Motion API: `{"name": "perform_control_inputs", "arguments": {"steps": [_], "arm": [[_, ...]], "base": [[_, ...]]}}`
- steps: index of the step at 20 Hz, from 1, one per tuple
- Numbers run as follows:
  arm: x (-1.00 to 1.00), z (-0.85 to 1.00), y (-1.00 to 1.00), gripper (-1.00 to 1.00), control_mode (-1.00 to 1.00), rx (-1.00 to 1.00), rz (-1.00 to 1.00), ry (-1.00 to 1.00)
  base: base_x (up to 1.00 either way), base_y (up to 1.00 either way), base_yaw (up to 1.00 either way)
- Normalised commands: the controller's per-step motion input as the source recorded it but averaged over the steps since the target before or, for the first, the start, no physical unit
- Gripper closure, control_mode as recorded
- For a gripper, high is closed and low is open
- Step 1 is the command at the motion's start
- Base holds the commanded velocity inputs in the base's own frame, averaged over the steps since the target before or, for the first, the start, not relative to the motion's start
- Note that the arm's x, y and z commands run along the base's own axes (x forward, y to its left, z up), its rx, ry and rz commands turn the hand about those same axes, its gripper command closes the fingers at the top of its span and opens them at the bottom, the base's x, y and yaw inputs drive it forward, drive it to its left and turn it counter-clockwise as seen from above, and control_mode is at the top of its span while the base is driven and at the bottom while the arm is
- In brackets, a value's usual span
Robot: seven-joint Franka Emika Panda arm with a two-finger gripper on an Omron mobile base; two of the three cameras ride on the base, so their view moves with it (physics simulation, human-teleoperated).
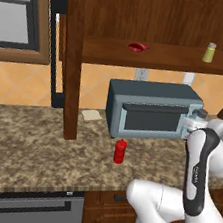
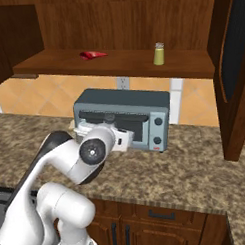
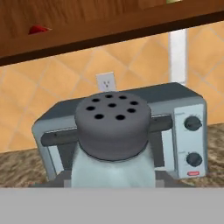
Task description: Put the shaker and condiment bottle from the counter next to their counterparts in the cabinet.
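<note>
Close before toaster oven [image 3: 131, 131], pale blue-grey shaker [image 3: 113, 168], perforated grey cap

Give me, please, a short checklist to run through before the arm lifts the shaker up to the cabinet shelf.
1. Shaker in the gripper: ok, it sits right at the hand camera, and the gripper reads as shut on it.
2. Fingertip contact on the shaker body: cannot tell, the fingertips are hidden.
3. Shaker upright: ok, its holed grey cap faces up.
4. Yellow-green shaker on the cabinet shelf: ok, upright, with bare shelf beside it.
5. Toaster oven close to the hand: not ok, lift clear of it first.
6. Red condiment bottle: ok, upright on the counter, waiting.
</note>
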Motion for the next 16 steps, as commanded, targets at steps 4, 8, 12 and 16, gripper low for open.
{"name": "perform_control_inputs", "arguments": {"steps": [4,8,12,16], "arm": [[-0.17,0.92,-0.42,1.0,-1.0,-0.02,-0.25,0.0],[-0.05,0.71,-0.29,1.0,-1.0,-0.1,-0.25,0.0],[-0.01,0.41,-0.08,1.0,-1.0,-0.21,-0.16,0.0],[-0.09,0.78,-0.24,1.0,-1.0,-0.17,-0.14,0.0]], "base": [[0.0,0.0,0.0],[0.0,0.0,0.0],[0.0,0.0,0.0],[0.0,0.0,0.0]]}}
